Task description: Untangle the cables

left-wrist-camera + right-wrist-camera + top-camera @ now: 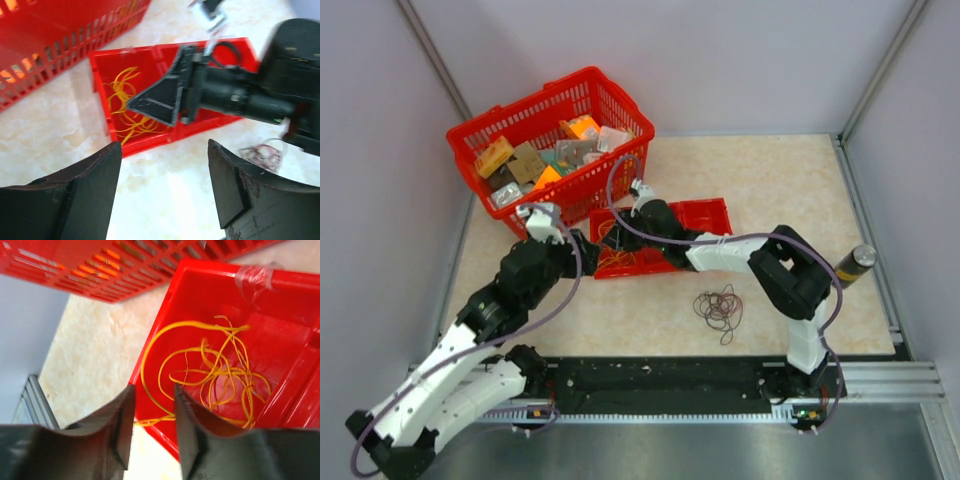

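A loose bunch of yellow-orange cables [215,375] lies in the left compartment of a shallow red tray [715,208]. One strand hangs over the tray's near rim. My right gripper [152,400] hovers over that rim, jaws a little apart, with the strand crossing the gap between them. It also shows in the top view [612,240] and the left wrist view [160,102]. My left gripper [164,155] is wide open and empty above the left end of the tray [150,142]. A dark brown and pale grey cable bunch [718,308] lies on the table in front of the tray.
A red wire basket [550,105] with several packets stands at the back left, close behind the tray. A dark cylinder [855,262] stands at the table's right edge. Grey walls enclose the table on three sides.
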